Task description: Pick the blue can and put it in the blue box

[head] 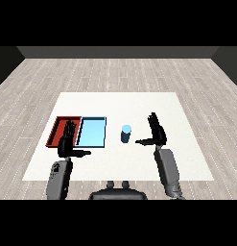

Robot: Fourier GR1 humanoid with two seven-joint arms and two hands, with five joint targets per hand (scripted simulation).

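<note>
In the head view we see the white table [187, 158] spread across a grey plank floor [38, 81], and on it the blue can [126, 133] stands upright, slightly right of the table's middle, apart from everything else. At about nine o'clock from the can lies the light blue tray [92, 143], and touching that tray's left edge, again at nine o'clock, lies the red tray [56, 127]; the two sit side by side with their long sides together. Our right hand [158, 131] is at roughly three o'clock from the can, near it but not touching; its fingers point straight up toward twelve o'clock and its thumb reaches out toward nine o'clock, so the hand is spread wide and holds nothing. Our left hand [67, 141] hangs over the near part of the red tray, fingers straight toward twelve o'clock and thumb out toward three o'clock, likewise spread and empty. That hand covers the middle of the red tray's near edge, but the seam between the trays stays in view. Both grey forearms run off toward six o'clock and are cut off at the lower edge. The can's top and any marking on it are too small for us to make out.
</note>
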